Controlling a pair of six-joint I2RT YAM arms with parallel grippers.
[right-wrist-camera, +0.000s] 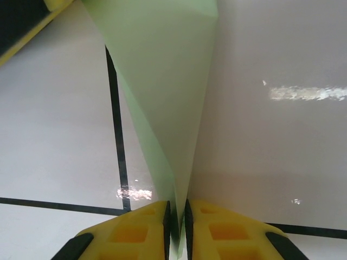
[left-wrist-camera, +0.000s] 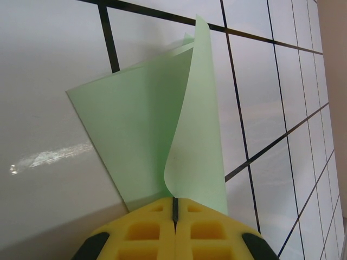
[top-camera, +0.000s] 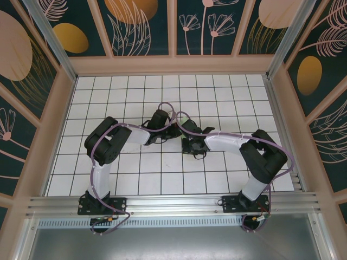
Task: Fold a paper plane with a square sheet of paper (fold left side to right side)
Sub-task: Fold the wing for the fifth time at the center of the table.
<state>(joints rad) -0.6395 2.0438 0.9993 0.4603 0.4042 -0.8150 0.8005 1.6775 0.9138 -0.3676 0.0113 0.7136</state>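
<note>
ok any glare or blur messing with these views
left wrist: a glare streak on the white table left of the paper, paper edges sharp; right wrist: brighter streak at upper right, a small one by the grid line; top external: evenly lit, sharp

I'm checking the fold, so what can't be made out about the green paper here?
Left wrist view: the square sheet of paper, near edge behind the left gripper.
Right wrist view: far end cut by the frame top; whether the right gripper pinches it, gap too dark.
Top view: outline, under the left arm and right arm.
</note>
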